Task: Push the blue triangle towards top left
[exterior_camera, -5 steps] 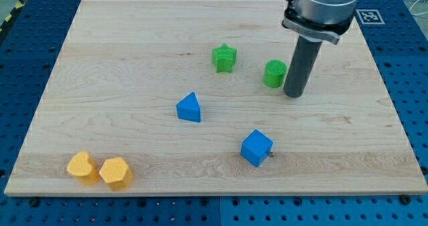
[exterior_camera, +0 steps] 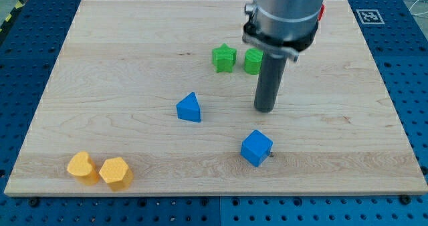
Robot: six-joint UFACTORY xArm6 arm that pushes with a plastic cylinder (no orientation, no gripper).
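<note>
The wooden worktop (exterior_camera: 100,65) carries seven pieces that show: two blue, two green, two yellow, and a sliver of red (exterior_camera: 322,12) at the view's top behind the arm, its shape hidden. The arm has no jaws, only a dark rod that holds nothing; the tip (exterior_camera: 265,109) stands on the board to the view's right of the blue triangle (exterior_camera: 189,108), well apart from it and level with it. The blue cube (exterior_camera: 256,148) lies below and right of the triangle, just below the tip. The green star (exterior_camera: 225,58) sits above and right of the triangle, with the green cylinder (exterior_camera: 252,61) just beside the star, partly covered by the rod. The two yellow blocks (exterior_camera: 80,166) (exterior_camera: 116,173) touch each other far below and left of the triangle. Since the earlier frame the tip has moved left and down towards the triangle, and the green cylinder has shifted left towards the star; the triangle has not moved.
</note>
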